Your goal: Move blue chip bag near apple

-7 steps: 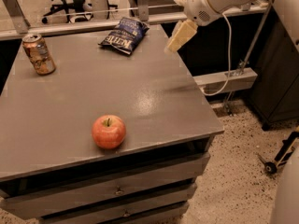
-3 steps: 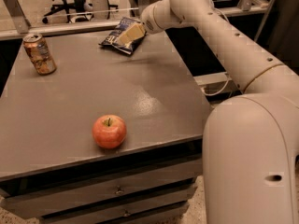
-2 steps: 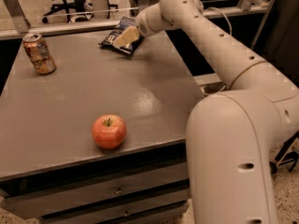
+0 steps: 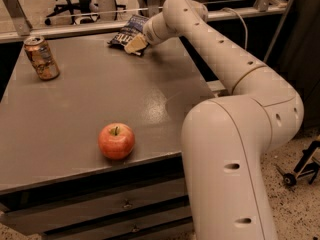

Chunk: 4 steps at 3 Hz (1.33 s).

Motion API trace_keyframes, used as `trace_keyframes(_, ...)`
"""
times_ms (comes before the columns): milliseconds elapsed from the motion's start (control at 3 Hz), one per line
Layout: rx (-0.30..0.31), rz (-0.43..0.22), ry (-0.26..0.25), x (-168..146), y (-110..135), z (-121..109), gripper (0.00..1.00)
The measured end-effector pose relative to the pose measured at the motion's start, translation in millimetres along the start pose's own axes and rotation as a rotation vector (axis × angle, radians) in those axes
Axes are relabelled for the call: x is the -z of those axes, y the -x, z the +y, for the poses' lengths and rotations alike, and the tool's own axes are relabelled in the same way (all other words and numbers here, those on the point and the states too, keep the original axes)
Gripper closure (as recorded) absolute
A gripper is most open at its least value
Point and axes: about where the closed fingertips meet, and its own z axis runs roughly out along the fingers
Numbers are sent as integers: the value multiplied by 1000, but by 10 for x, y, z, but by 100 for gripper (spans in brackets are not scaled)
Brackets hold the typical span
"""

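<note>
The blue chip bag [image 4: 126, 31] lies crinkled at the far edge of the grey table [image 4: 80, 109], white lettering showing. My gripper [image 4: 135, 44] reaches over from the right and sits on the bag's near right part, covering some of it. The red-orange apple [image 4: 116, 140] stands near the table's front edge, well apart from the bag and the gripper.
An orange-brown drink can [image 4: 42, 58] stands upright at the table's far left. My own arm [image 4: 225, 134] fills the right side next to the table's right edge. A metal rail [image 4: 75, 26] runs behind the table; office chairs stand beyond it.
My arm has swung left from beyond the table's right side to the bag. The gripper has come down onto it. Bag, can and apple have stayed in place.
</note>
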Motion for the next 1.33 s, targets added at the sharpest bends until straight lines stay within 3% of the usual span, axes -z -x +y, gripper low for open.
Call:
trace_keyframes(333, 15, -15, -8, 98, 54, -10, 57)
trace_keyframes(1000, 66, -56, 4, 333, 156, 100, 100)
trace_keyframes(1333, 151, -106, 73, 827, 187, 392, 100)
